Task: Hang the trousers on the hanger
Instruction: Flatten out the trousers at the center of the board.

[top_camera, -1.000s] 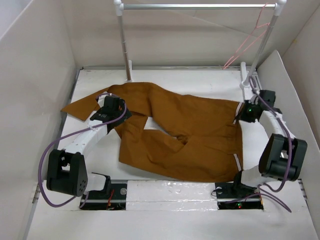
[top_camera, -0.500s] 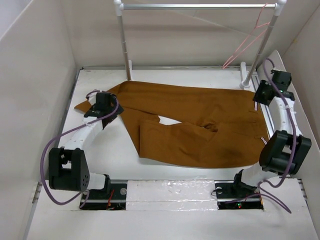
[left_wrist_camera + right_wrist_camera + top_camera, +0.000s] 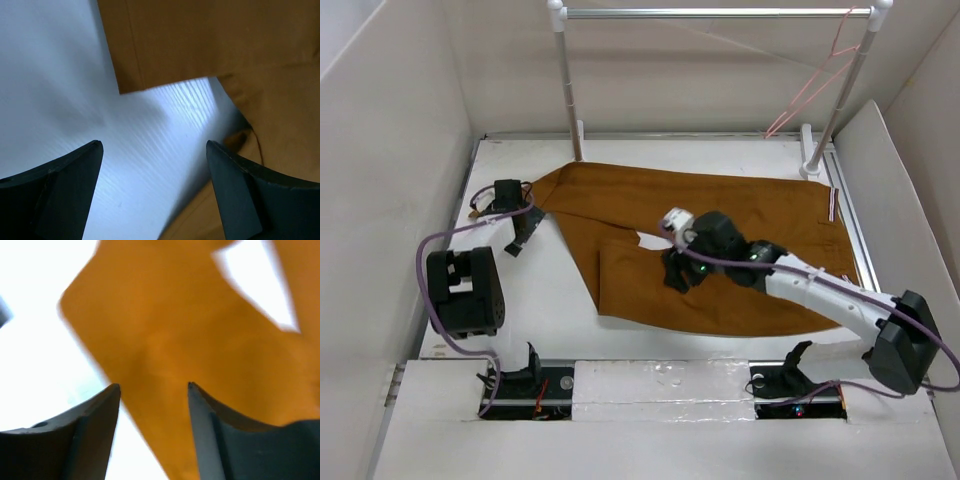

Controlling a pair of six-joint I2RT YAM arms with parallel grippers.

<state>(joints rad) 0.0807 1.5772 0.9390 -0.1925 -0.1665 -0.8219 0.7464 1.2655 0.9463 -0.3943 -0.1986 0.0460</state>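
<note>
The rust-brown trousers lie spread flat on the white table, with the striped waistband trim at the right and the legs running left. The pale-pink hanger hangs from the right end of the rail, away from both arms. My left gripper stands open at the far leg's end. In the left wrist view the left gripper has bare table between its jaws and the trousers ahead. My right gripper hovers open over the trousers' middle; the right gripper holds nothing above the trousers.
A silver rail on white posts spans the back of the table. Pale walls enclose the table on the left, back and right. A slanted white panel stands at the right edge.
The right arm let go of the waistband at the far right, opened its jaws and swung to the middle of the trousers. The left arm drew back leftward. The trousers now lie stretched flat.
</note>
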